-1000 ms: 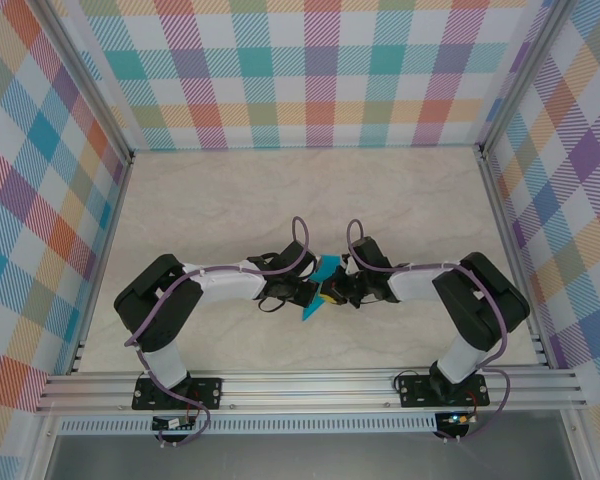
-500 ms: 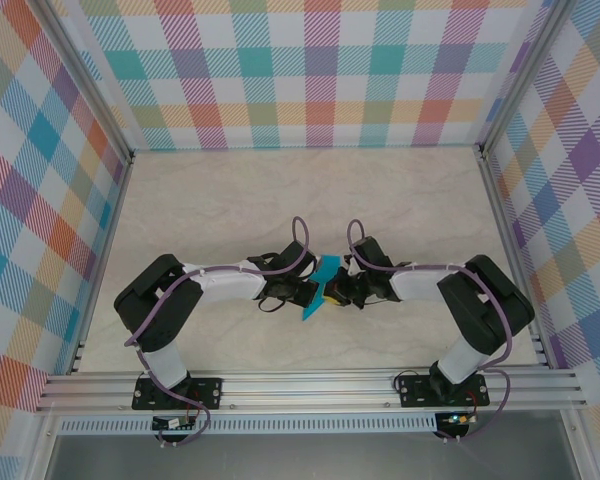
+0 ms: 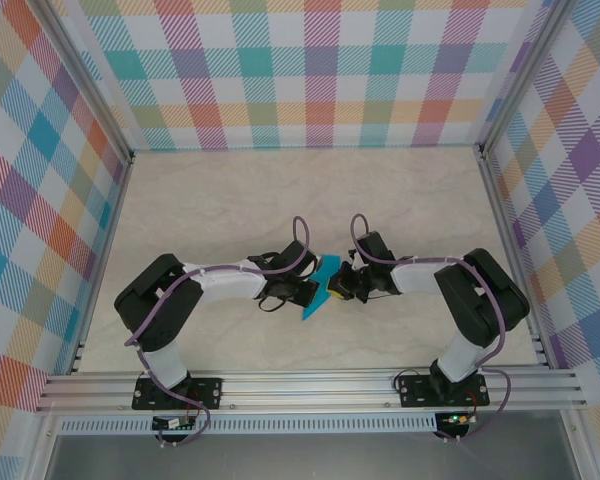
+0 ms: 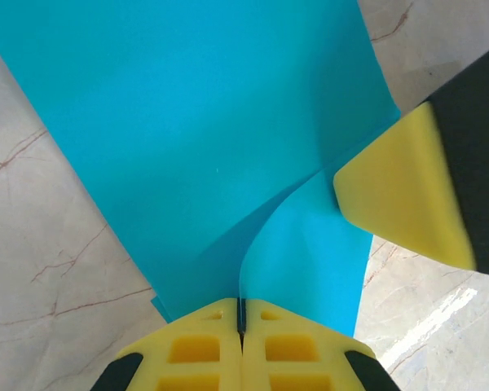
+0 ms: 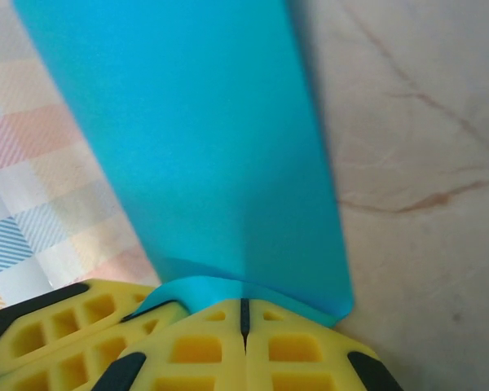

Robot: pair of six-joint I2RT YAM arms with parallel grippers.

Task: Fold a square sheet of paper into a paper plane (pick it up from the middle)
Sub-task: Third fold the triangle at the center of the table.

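Folding one teal-blue paper plane (image 3: 314, 305) from both sides, two grippers meet at the table's (image 3: 230, 200) centre. Left gripper (image 4: 241, 314), at 6 o'clock in its wrist view, has jaws pressed together on the paper's crease. Right gripper (image 5: 244, 305) presses down a curled edge. One checked wall (image 3: 310, 60) stands beyond at 12 o'clock.

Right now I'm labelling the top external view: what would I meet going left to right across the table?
left arm → left claw → teal paper, pinched by left claw → right claw → right arm
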